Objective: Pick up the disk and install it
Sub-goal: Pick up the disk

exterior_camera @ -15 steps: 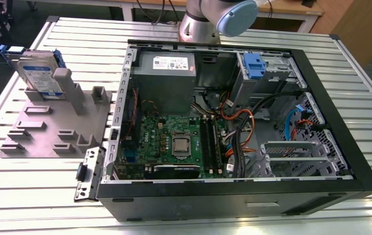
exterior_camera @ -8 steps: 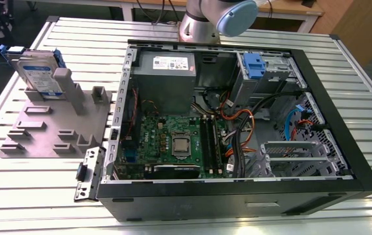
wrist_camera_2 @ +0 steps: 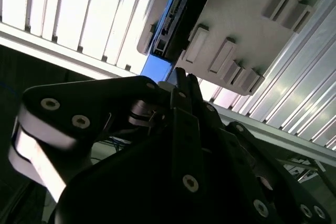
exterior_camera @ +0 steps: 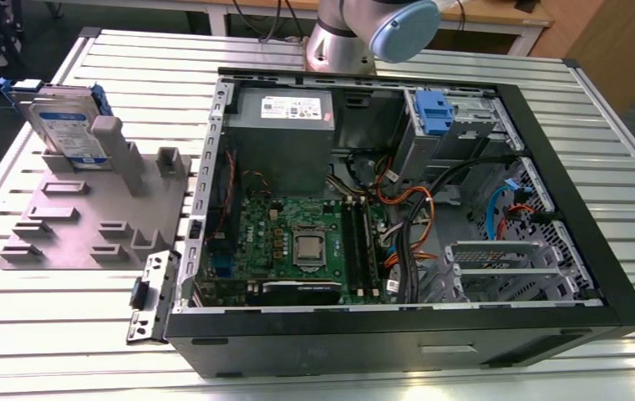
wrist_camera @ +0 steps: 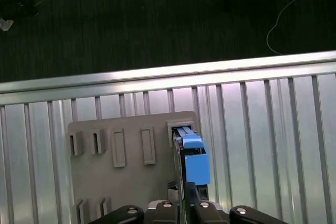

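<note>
Over on the exterior view's left, the flat silver hard drive in its blue plastic carrier, the disk (exterior_camera: pixel 63 125), stands on edge in a slot of the grey moulded holder plate (exterior_camera: pixel 73 225), which lies on the slatted aluminium table (exterior_camera: pixel 50 334); nothing holds it. In the second wrist view the black two-fingered gripper (wrist_camera_2: pixel 184 80) hangs close at the disk's blue end, its fingers drawn close together with nothing between them. Further right sits the open black computer case (exterior_camera: pixel 407 334), and inside it the grey power supply box (exterior_camera: pixel 284 125) and a second blue-tabbed carrier (exterior_camera: pixel 434 113) seated in a bay. The risk, as I judge it: fingers this narrow would strike the blue end rather than straddle it and tip the disk in its slot — and a skewed grip could jam the carrier against the bay rails.
</note>
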You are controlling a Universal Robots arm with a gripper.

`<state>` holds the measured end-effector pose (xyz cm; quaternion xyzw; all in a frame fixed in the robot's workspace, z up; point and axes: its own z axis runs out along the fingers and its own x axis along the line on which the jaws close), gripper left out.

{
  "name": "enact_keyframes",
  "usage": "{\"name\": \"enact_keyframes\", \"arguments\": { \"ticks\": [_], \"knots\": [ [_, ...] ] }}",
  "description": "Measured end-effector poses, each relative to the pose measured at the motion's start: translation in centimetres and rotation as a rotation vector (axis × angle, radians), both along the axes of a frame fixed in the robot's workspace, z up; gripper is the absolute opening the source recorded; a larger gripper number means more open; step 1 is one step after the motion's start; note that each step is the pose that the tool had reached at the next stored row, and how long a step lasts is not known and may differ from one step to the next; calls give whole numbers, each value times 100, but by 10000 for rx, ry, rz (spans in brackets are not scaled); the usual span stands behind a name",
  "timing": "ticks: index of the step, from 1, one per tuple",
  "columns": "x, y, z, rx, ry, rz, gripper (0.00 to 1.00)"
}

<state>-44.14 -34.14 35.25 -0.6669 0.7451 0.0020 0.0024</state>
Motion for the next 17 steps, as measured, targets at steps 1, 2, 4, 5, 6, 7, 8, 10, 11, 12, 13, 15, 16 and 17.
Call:
{"name": "enact_keyframes", "arguments": {
  "ticks": [1,2,4,5,6,7,8,10,11,12,13,15,16,17],
  "knots": [
    [0,0,0,0,0,2,17],
    [0,0,0,0,0,4,23],
    [0,0,0,0,0,4,29],
    [0,1,-1,0,0,4,35],
    [0,3,-4,1,-1,4,41],
    [0,10,-9,0,1,2,41],
    [0,23,-20,-1,2,2,47],
    [-1,54,-53,0,0,3,53],
    [-3,65,-72,1,-2,3,53],
    [-13,68,-86,0,0,3,59],
    [-30,70,-100,-1,3,4,59],
    [-65,75,-131,0,1,3,59],
    [-76,76,-149,3,-2,3,59],
    [-85,77,-166,3,-2,4,59]
  ]
}}
